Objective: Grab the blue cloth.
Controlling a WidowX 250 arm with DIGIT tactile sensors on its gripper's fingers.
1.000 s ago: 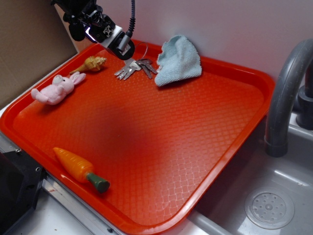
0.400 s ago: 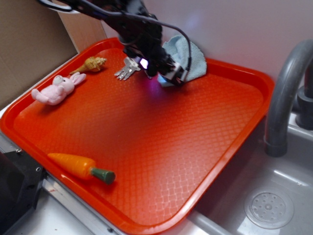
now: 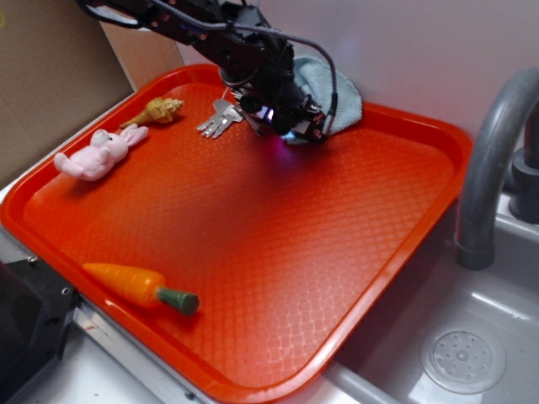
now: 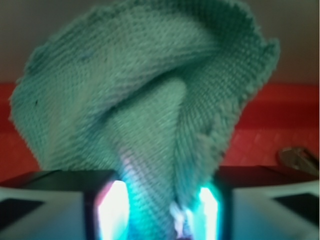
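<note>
The blue cloth (image 3: 341, 91) is a pale blue-grey terry washcloth bunched at the back of the red tray (image 3: 337, 252), against the wall. My gripper (image 3: 303, 129) is down at its front edge and the arm covers the cloth's left part. In the wrist view the cloth (image 4: 150, 95) stands up in a fold that narrows down into the gripper (image 4: 165, 210). The lit fingers (image 4: 107, 210) press on it from both sides, so the gripper is shut on the cloth.
A silver bunch of keys (image 3: 217, 122) lies just left of the gripper and shows at the wrist view's right edge (image 4: 300, 157). A shell (image 3: 160, 109), a pink bunny (image 3: 97, 151) and a toy carrot (image 3: 139, 286) lie on the tray's left side. A grey faucet (image 3: 493, 168) and a sink (image 3: 472, 353) are at the right.
My gripper has swung from above the keys rightward and down onto the cloth. The cloth is pushed back and bunched towards the wall. The carrot has shifted a little.
</note>
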